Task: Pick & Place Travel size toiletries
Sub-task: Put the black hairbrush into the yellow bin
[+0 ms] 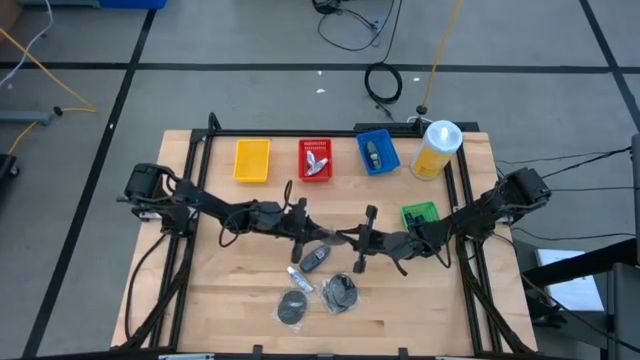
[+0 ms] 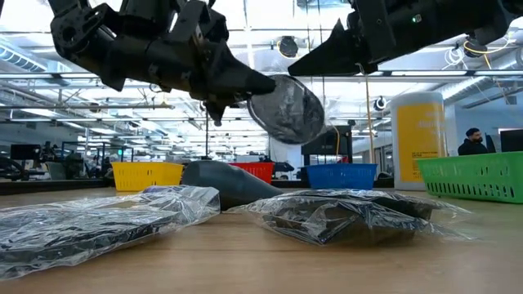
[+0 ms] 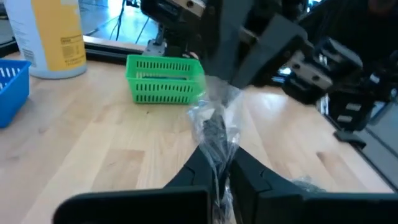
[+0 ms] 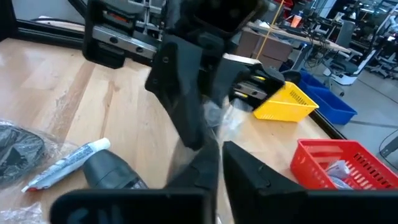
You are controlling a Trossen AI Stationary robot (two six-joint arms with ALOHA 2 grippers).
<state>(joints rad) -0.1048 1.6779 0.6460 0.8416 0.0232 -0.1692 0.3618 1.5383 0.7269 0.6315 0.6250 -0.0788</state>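
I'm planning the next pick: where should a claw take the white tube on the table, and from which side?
Probably mid-body, from straight above, closing across the narrow width of the white tube. It lies flat, with the dark bottle close beside it, so a sideways approach looks crowded.

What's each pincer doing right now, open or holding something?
Left pincer: shut on a clear-wrapped dark packet, lifted off the table.
Right pincer: shut on the same packet's wrapping.
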